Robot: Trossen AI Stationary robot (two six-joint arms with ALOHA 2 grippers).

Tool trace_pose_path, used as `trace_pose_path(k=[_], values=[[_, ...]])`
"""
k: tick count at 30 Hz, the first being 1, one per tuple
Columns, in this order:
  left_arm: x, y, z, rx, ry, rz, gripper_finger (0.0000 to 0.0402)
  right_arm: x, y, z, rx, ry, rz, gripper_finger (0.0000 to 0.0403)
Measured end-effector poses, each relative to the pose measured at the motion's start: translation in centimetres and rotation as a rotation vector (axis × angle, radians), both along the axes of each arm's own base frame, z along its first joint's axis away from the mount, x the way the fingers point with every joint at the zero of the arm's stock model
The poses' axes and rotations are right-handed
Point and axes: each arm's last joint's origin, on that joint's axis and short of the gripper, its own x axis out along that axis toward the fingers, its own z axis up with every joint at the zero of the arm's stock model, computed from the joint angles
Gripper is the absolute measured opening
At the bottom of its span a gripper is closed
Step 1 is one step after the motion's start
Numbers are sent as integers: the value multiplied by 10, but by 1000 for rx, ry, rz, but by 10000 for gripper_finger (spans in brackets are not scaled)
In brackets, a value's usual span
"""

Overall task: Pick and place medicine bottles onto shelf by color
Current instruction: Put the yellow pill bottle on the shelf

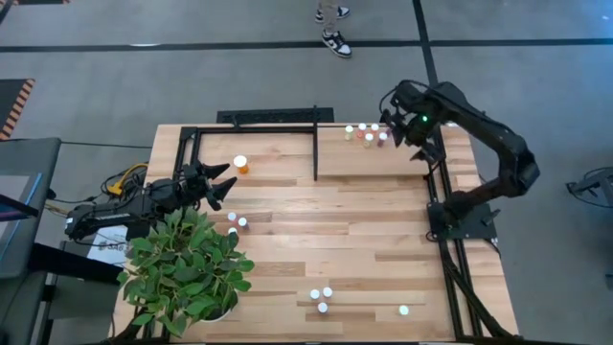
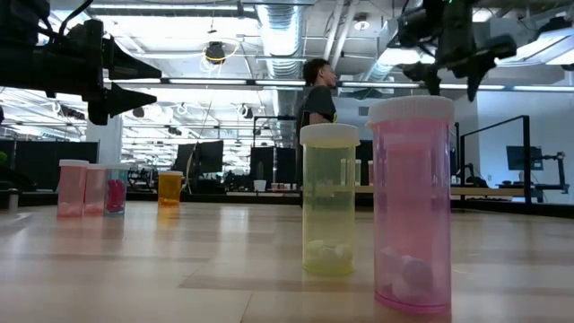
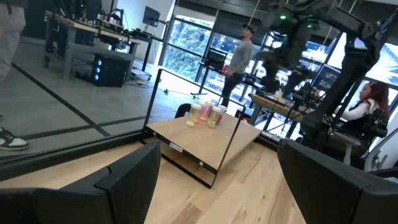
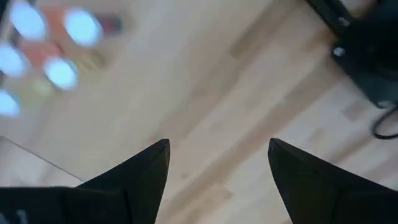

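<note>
right gripper (image 4: 217, 168) open, empty.

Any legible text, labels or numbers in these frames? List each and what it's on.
None can be read.
White sheet beside the plant, high view: printed marks, too small to read.
Label strips on the shelf's front edge, left wrist view: blurred.
Medicine bottles: no labels visible.
</note>
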Motion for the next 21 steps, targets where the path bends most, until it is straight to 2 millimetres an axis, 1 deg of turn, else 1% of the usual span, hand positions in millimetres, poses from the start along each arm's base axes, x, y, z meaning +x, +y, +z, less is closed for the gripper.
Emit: trace_pose_path(k=[4, 6, 9, 12, 16, 21], values=[[0, 0, 0, 0, 0, 0, 312, 9, 29, 6, -12, 1, 110, 296], [0, 0, 0, 0, 0, 0, 312, 11, 47, 5, -20, 3, 156, 296], [0, 0, 0, 0, -1, 0, 312, 9, 76, 1, -12, 6, 210, 296], [0, 0, 0, 0, 0, 0, 312, 1, 108, -8, 11, 11, 258, 296], [0, 0, 0, 0, 0, 0, 312, -14, 154, -24, 107, 7, 290, 296], [0, 0, 0, 0, 0, 0, 312, -23, 207, -47, 163, -55, 314, 296]])
